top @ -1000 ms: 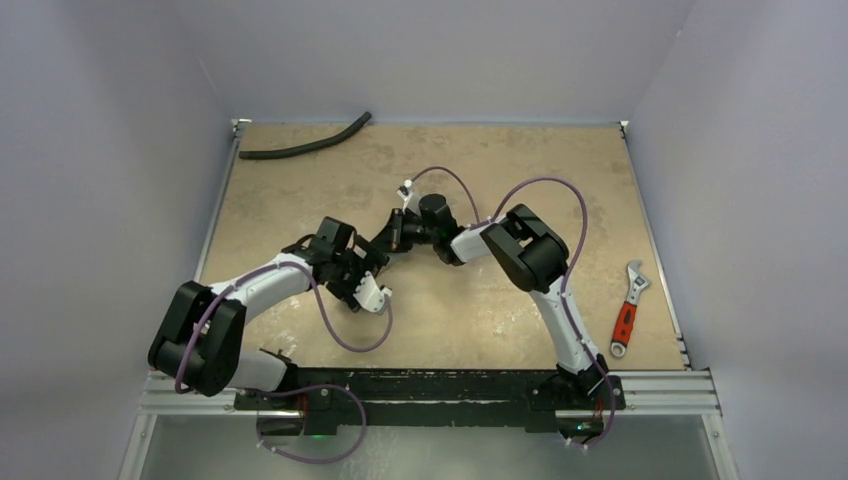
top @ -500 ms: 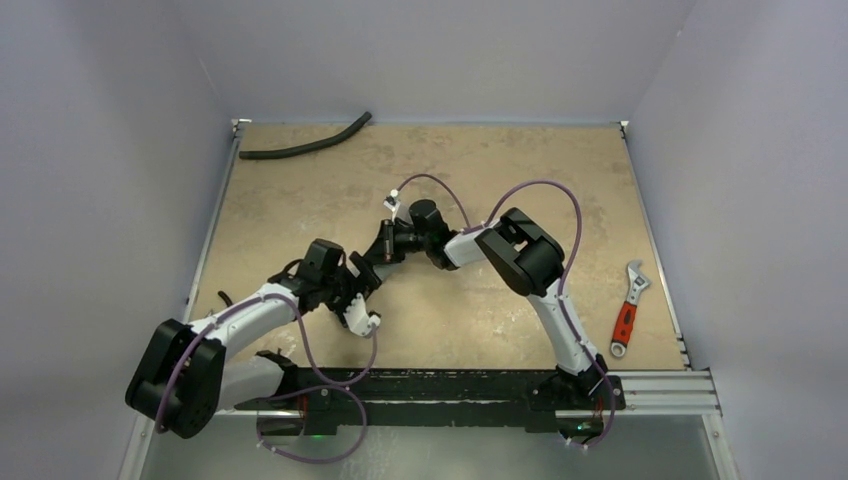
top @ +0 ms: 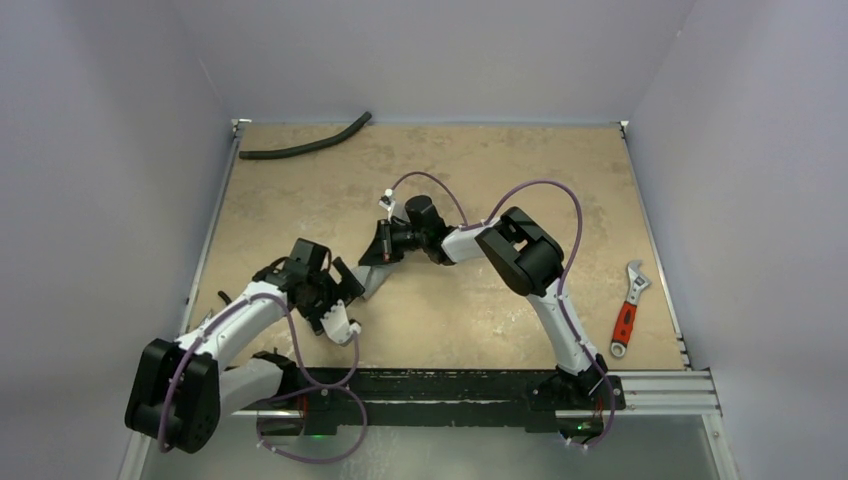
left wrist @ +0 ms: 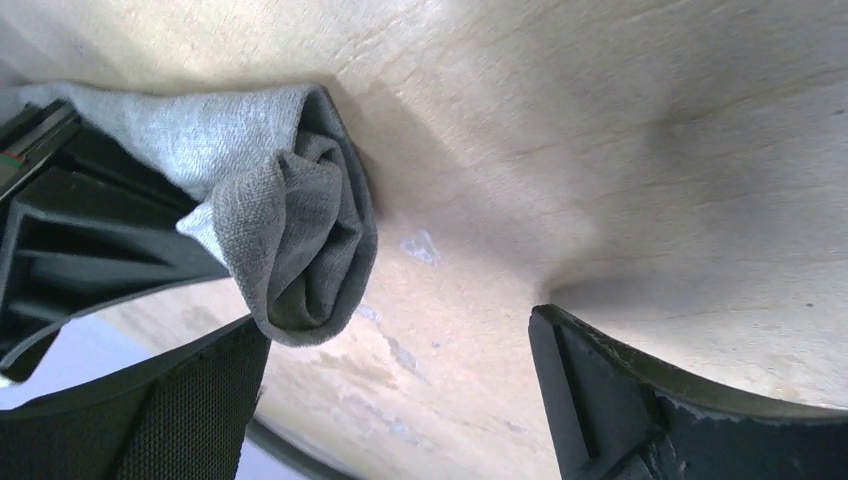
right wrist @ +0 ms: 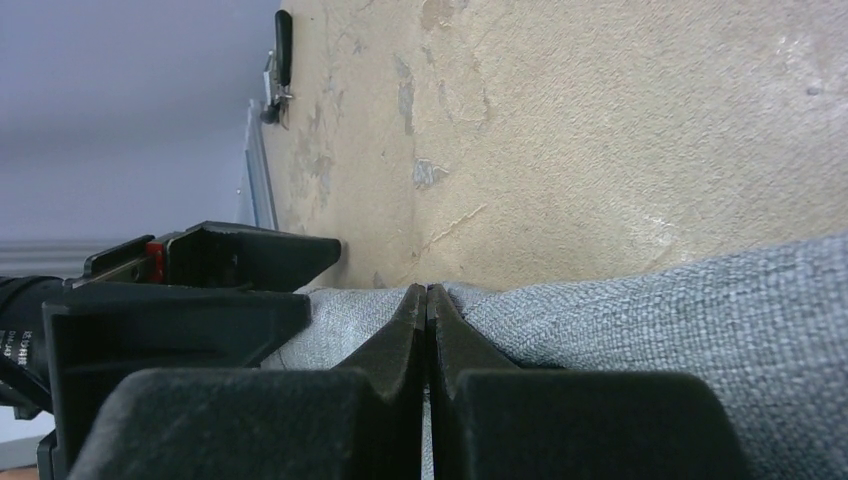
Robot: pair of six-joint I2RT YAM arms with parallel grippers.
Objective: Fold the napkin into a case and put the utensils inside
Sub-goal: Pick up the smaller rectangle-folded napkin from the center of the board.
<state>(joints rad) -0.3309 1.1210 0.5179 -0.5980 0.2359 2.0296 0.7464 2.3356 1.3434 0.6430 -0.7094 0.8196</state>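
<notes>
- Left gripper (left wrist: 395, 335), jaws wide and empty, has pulled back to just beside the bunched plain grey cloth napkin (left wrist: 290, 240).
- Right gripper (right wrist: 427, 300) stays clamped on the napkin.

Far bench (top: 500, 160): open room past the hose (top: 305, 148) (far-left corner).
Right edge: wrench (top: 626, 322) lies there.
Centre: left arm (top: 240, 315), right arm (top: 525, 250), napkin (left wrist: 290, 240) block.

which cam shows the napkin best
Left wrist: the napkin is close and sharp, its bunched folds plain. Right wrist shows only grey cloth either side of the shut right claw. Top external shows barely a grey sliver.
</notes>
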